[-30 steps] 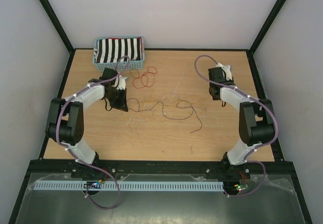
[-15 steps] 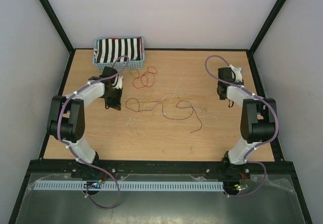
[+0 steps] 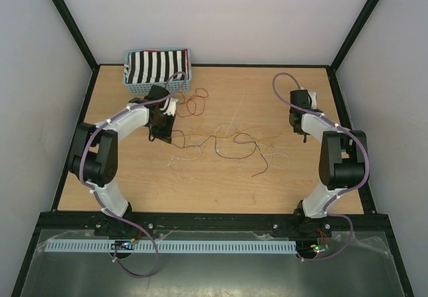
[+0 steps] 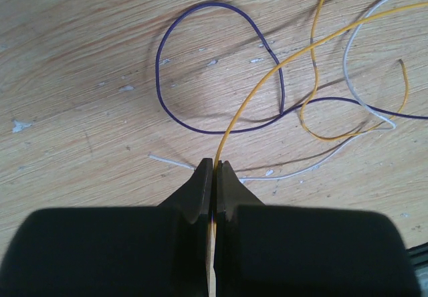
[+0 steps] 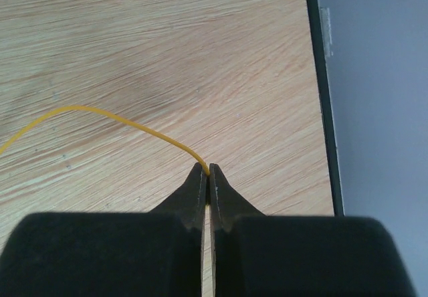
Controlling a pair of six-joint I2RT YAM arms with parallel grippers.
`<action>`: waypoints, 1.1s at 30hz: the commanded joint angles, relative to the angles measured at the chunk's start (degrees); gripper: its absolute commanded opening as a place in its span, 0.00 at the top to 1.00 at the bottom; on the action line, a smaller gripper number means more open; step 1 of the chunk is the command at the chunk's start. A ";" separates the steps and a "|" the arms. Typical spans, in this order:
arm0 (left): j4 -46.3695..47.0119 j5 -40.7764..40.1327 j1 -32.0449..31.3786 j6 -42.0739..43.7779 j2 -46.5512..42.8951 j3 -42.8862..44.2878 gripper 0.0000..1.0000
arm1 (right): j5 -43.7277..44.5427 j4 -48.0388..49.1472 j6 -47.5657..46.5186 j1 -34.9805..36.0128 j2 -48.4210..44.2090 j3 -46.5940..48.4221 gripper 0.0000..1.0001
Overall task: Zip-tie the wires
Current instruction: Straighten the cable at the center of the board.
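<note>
The wires (image 3: 227, 143) lie loose across the middle of the worktop (image 3: 221, 183), in overlapping curls between the two arms. A separate bunch of red loops (image 3: 194, 102) sits nearer the basket (image 3: 190, 69) with its striped cloth (image 3: 158, 64). These strands look very thin, light and limp, with a springy curl of their own. They will probably weigh almost nothing, sag between any two holds, snag on one another where they cross, and slide easily through smooth jaws. A firm pinch close to an end, or at a spot where several strands already run together, seems the safest hold for gathering them.

One strand is already held. The left arm's jaws are pressed fully together on the yellow wire (image 4: 231, 122), which rises from their tips and sweeps away to the upper right. The right arm's jaws are also closed tight, gripping the yellow wire (image 5: 144, 131) at their very tips, and it arcs off to the left just above the wood.

The top view shows the whole spread and how far apart the arms stand. But the yellow strand is only a faint line there, and the state of the jaws cannot be read. The left wrist view adds a dark purple loop (image 4: 158, 69) and a white strand (image 4: 346, 63) crossing the yellow one. The right wrist view shows bare wood and the black edge rail (image 5: 321, 76) close by. I cannot tell which pale strand, if any, is the tie.
</note>
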 commanded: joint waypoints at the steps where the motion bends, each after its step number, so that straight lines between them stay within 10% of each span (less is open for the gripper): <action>1: -1.13 1.06 0.38 -0.28 1.95 1.59 1.00 | -3.49 -1.30 0.72 0.08 -0.40 1.80 0.89; 15: -1.16 2.70 0.32 -0.47 3.63 4.99 0.82 | -8.93 -2.89 -0.23 0.13 -3.01 3.20 0.39; 33: -1.37 2.60 1.35 -0.42 0.93 6.96 0.43 | -18.17 -18.25 -5.43 -0.45 -3.82 10.85 0.10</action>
